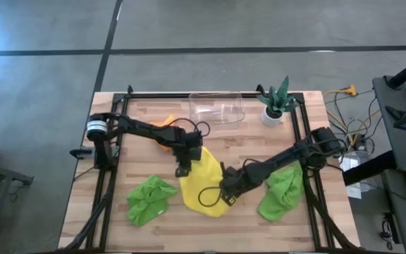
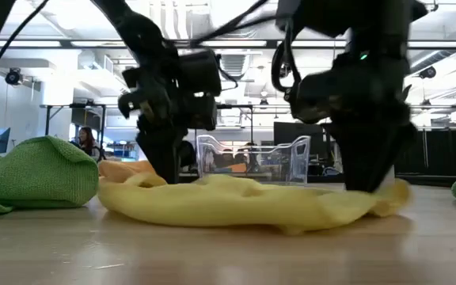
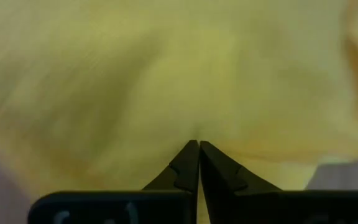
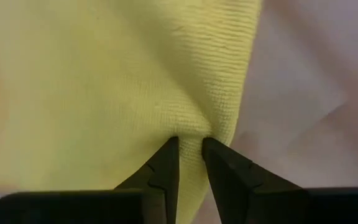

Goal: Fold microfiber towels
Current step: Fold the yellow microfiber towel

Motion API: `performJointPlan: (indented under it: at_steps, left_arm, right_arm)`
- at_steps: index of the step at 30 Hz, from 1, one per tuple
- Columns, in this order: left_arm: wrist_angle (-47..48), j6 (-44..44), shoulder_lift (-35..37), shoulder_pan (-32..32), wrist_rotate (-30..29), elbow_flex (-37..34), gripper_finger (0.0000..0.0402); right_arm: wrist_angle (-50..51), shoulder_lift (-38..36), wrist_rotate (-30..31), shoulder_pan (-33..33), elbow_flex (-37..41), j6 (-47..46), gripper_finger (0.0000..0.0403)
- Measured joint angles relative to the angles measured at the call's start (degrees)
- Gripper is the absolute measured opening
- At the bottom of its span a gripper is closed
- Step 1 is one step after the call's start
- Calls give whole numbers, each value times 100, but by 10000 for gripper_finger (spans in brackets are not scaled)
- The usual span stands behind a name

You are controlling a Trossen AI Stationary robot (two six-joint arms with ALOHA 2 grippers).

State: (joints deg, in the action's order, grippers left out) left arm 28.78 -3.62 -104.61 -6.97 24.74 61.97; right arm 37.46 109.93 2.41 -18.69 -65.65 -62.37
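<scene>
A yellow towel point(image 1: 204, 182) lies rumpled on the middle of the wooden table point(image 1: 118, 212); in the low view the yellow towel point(image 2: 236, 202) is a low heap. My left gripper point(image 1: 183, 169) is down at its far-left part and shut on it. My right gripper point(image 1: 228, 198) is at its right side, part open on it near an edge. A lime green towel point(image 1: 150, 200) lies crumpled at the near left, another green towel point(image 1: 282, 192) at the near right. An orange towel point(image 1: 165, 125) shows partly under my left arm. My left gripper has its fingers closed tight together, their tips meeting the yellow cloth point(image 3: 197, 132) at a faint crease. It slants down from the table's far left. How many layers it has cannot be seen. The towel rests on the table below it. My right gripper's fingertips stand slightly apart on the yellow towel point(image 4: 190, 127), close beside the towel's edge point(image 4: 244, 93). The fingers point(image 4: 166, 158) point down from above. The cloth around them is slack and lies on the table.
A clear plastic bin point(image 1: 217, 107) stands at the table's far edge. A spiky green plant in a white pot point(image 1: 273, 106) stands at the far right. Black frame rails point(image 1: 106, 176) run along the table's sides. Bare wood shows along the near edge.
</scene>
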Motion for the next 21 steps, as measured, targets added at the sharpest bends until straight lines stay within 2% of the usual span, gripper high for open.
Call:
performJointPlan:
  at_steps: [9,12,16,21]
  left_arm:
    - [35,1839,426,494,2,-13,0]
    - [56,1796,800,524,-473,-13,0]
    - [-68,1118,1311,481,-1395,-8,0]
    - [-463,725,1314,253,-1486,-32,0]
  right_arm:
    - [656,-217,884,710,52,1098,73]
    - [808,-456,1152,787,76,1399,73]
    - [669,-1050,1474,743,138,1594,73]
    - [-340,-1736,1205,542,547,1460,73]
